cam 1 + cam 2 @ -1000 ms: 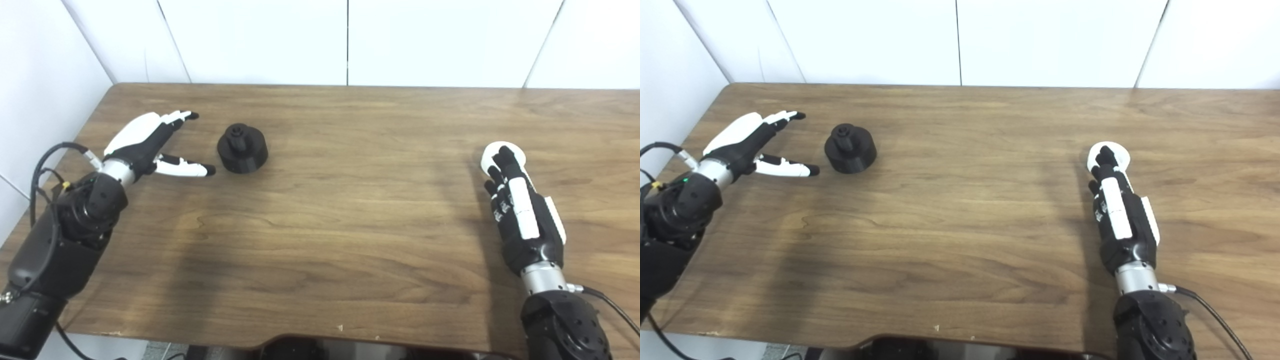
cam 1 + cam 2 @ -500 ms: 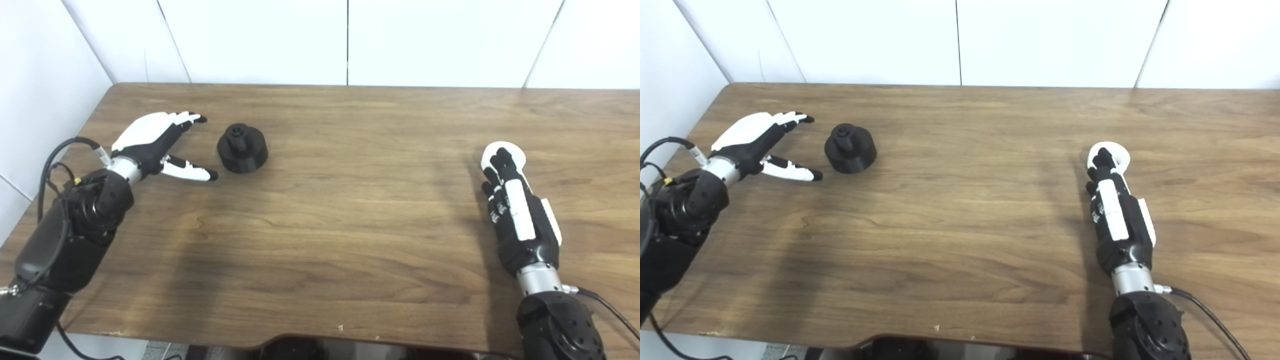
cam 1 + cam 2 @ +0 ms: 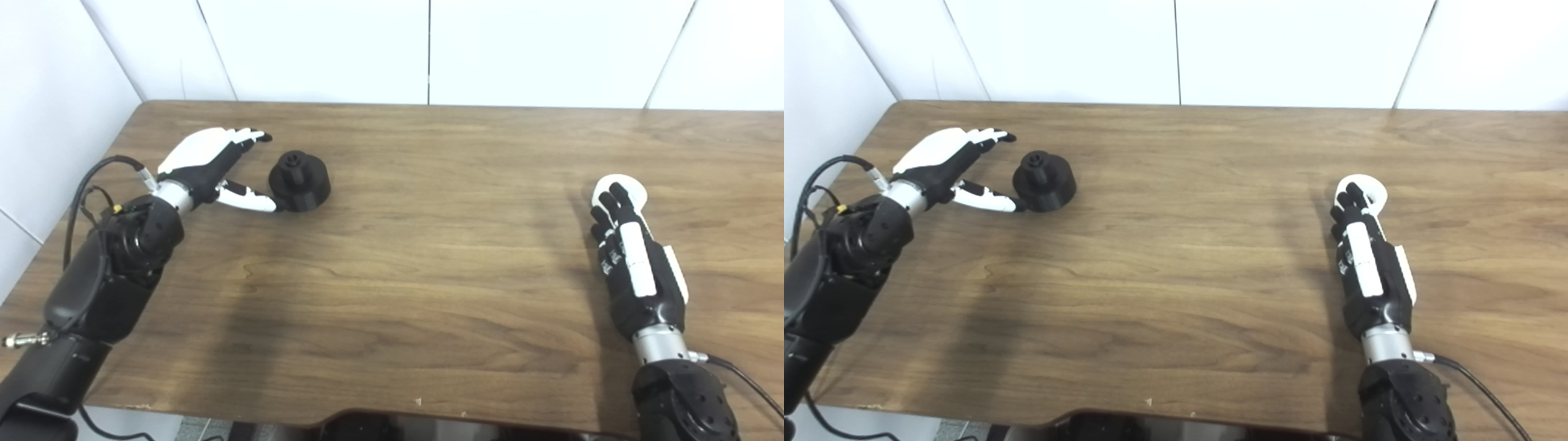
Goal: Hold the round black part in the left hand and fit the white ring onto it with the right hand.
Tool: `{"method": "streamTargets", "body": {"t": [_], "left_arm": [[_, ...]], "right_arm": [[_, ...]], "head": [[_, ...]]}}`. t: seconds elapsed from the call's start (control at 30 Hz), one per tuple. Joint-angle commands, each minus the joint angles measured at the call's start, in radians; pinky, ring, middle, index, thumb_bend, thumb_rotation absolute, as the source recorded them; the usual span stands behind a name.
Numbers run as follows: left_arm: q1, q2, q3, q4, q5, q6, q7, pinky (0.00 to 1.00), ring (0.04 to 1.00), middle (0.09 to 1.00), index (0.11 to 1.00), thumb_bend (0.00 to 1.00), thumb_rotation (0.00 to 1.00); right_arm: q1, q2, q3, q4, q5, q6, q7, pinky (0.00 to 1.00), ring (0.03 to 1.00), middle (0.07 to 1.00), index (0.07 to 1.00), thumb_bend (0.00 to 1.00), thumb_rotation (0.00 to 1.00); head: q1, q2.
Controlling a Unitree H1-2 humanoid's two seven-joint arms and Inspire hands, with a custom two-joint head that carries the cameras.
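Note:
The round black part (image 3: 300, 182), with a small knob on top, stands on the wooden table (image 3: 429, 275) at the back left. My left hand (image 3: 211, 165) is open just left of it. Its thumb tip reaches the part's near left side, and its fingers (image 3: 248, 136) stretch out to the upper left of the part, apart from it. The white ring (image 3: 629, 187) lies flat on the table at the right. My right hand (image 3: 637, 263) is held open above the table with its fingers reaching over the ring's near half. They do not grip the ring.
White wall panels (image 3: 429, 49) close off the table's back and left sides. The table's front edge (image 3: 367, 419) runs along the bottom of the view. A cable (image 3: 744, 373) trails from my right wrist, and another (image 3: 86, 184) loops by my left forearm.
My left hand has moved right toward the black part until its thumb tip reaches it. My right hand has stayed nearly still, its fingers still open over the ring. The camera shifted slightly.

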State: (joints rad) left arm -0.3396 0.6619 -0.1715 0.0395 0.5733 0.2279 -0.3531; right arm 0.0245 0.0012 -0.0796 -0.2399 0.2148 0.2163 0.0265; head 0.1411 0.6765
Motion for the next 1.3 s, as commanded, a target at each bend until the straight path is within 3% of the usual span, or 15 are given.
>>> {"method": "streamTargets", "body": {"t": [0.0, 0.4, 0.77, 1.27], "left_arm": [[-0.062, 0.009, 0.013, -0.009, 0.007, 0.005, 0.015, 0.87, 1.0, 0.983, 0.927, 0.99, 0.41], [-0.085, -0.009, -0.019, 0.043, 0.024, -0.006, -0.006, 0.85, 1.0, 0.987, 0.907, 1.0, 0.44], [-0.091, -0.019, -0.027, 0.074, 0.015, -0.016, 0.003, 0.9, 1.0, 0.978, 0.881, 0.99, 0.43], [-0.091, -0.03, -0.04, 0.1, 0.036, -0.012, 0.016, 0.86, 1.0, 0.979, 0.88, 1.0, 0.42]], "right_arm": [[-0.007, 0.012, -0.003, -0.031, 0.012, -0.045, 0.002, 1.0, 0.972, 0.956, 0.951, 0.64, 0.72], [-0.003, 0.006, -0.011, -0.039, 0.016, -0.045, 0.004, 1.0, 0.976, 0.959, 0.945, 0.63, 0.71], [-0.001, -0.007, -0.011, -0.053, 0.025, -0.033, 0.014, 1.0, 0.99, 0.977, 0.955, 0.62, 0.72], [0.008, -0.027, -0.008, -0.064, 0.019, -0.035, 0.025, 1.0, 0.983, 0.972, 0.961, 0.6, 0.76]], "head": [[0.0, 0.001], [0.005, 0.001], [0.004, 0.001], [0.01, 0.003]]}}
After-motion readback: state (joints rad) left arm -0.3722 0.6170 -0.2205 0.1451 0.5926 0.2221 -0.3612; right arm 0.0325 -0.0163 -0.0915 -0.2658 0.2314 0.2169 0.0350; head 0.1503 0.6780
